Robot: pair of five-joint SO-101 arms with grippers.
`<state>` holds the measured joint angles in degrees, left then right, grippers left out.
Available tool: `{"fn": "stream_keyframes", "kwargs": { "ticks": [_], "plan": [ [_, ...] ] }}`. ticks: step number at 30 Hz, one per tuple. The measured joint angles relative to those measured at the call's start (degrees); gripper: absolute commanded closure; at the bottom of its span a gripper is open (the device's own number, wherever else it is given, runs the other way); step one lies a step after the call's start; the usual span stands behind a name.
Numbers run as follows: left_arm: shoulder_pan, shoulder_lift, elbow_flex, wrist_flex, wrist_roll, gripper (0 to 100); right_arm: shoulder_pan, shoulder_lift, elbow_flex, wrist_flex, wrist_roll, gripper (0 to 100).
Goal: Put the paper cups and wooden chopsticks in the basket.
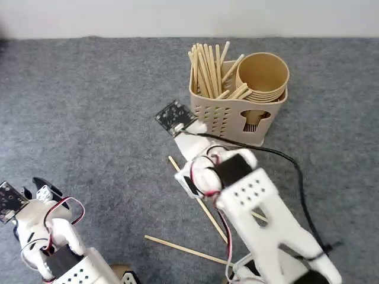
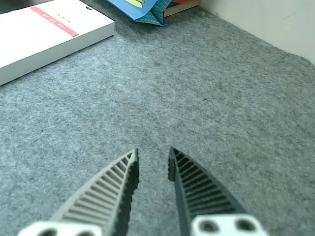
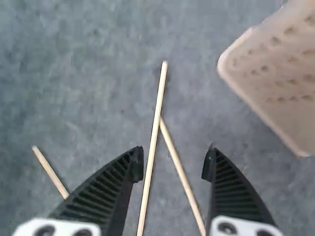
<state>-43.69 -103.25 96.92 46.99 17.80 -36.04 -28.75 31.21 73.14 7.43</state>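
A beige perforated basket stands at the back of the grey carpet, holding a stack of paper cups and a bundle of wooden chopsticks. Loose chopsticks lie in front of it: one long stick runs under the right arm and another lies nearer the front. My right gripper is open, low over the carpet, with two crossing chopsticks between its fingers. A corner of the basket is close by. My left gripper hangs slightly open over bare carpet at the front left.
A third chopstick lies to one side of the right gripper. In the left wrist view a flat white box and a blue packet lie at the carpet's far edge by a pale wall. A black cable trails off the right arm.
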Motion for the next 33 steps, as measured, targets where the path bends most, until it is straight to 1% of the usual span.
{"fn": "stream_keyframes", "kwargs": {
  "ticks": [7, 12, 17, 27, 29, 33],
  "plan": [
    [0.09, 0.00, 0.00, 1.05, 0.00, 91, -0.88, 14.77, 1.14, -4.04, 0.26, 79.1],
    [2.99, 0.00, 0.00, 3.16, -2.02, 91, -0.79, 23.82, 1.14, -8.44, 4.13, 79.3],
    [3.25, 0.00, 0.00, 3.16, -2.46, 91, -0.79, 26.90, 1.14, -10.81, 5.89, 79.4],
    [3.16, 0.00, 0.00, 3.16, -2.46, 91, -0.79, 33.85, 1.05, -17.14, 6.15, 79.5],
    [3.16, 0.00, 0.00, 3.16, -2.46, 91, -0.79, 34.99, 0.97, -18.02, 6.15, 82.3],
    [3.16, 0.00, 0.00, 3.16, -2.46, 91, -0.35, 35.78, 0.35, -18.29, 6.15, 99.0]
  ]
}}
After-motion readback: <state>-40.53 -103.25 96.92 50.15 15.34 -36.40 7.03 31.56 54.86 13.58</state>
